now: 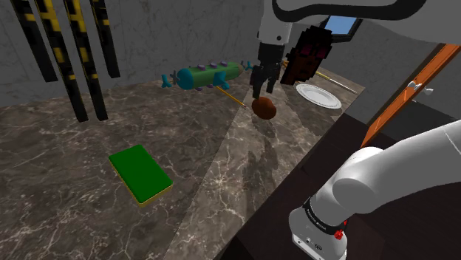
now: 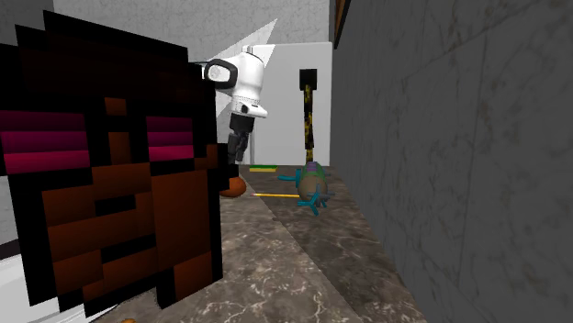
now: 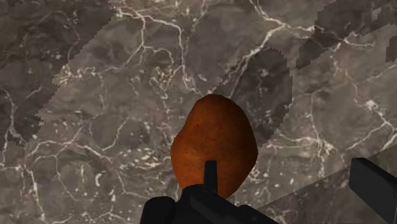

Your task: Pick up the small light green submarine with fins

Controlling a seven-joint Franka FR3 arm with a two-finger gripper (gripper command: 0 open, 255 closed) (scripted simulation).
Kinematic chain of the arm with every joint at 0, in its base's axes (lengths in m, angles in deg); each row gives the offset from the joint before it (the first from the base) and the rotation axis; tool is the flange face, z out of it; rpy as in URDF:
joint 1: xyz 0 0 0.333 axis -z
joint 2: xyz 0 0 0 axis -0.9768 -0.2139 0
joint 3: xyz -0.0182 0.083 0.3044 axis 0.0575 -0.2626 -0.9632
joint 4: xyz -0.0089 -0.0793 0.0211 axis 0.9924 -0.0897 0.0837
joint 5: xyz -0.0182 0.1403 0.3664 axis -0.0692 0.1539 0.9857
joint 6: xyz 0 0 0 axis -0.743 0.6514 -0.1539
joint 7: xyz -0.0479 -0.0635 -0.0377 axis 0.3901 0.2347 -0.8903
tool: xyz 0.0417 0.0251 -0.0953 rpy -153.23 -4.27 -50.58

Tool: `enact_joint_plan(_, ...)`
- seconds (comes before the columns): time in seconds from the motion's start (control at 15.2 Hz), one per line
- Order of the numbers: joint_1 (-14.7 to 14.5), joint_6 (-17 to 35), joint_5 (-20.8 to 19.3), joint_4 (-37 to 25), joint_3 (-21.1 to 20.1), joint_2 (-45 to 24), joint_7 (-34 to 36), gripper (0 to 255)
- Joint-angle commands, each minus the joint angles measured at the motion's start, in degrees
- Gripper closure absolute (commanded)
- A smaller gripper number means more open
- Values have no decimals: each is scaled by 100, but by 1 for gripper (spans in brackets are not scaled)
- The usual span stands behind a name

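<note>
The submarine [image 1: 207,75] is a green cylinder with teal fins and small purple studs, lying at the back of the marble counter by the wall. In the second exterior view the submarine [image 2: 312,183] is seen end-on. My gripper [image 1: 260,94] hangs to the shoulder view's right of it, just above a brown egg-shaped lump [image 1: 264,108], and well apart from the submarine. In the wrist view the gripper [image 3: 292,184] is open, with one finger over the brown lump [image 3: 214,145] and bare marble between the fingers. The gripper [image 2: 236,152] holds nothing.
A thin yellow stick [image 1: 233,98] lies between submarine and lump. A dark red pixelled block [image 1: 306,53] and a white plate [image 1: 319,96] stand at the back right. A green book [image 1: 140,174] lies on the counter's left. Black-and-yellow bars [image 1: 70,59] lean against the wall.
</note>
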Motion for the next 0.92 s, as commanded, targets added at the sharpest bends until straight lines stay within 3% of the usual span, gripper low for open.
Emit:
enact_joint_plan(0.0,8,41,-61,-441,-37,-471,36,0)
enact_joint_plan(0.4,9,5,-284,-1880,-121,-1849,151,0)
enact_joint_plan(0.86,-73,-403,-584,-3941,-172,-3486,268,0)
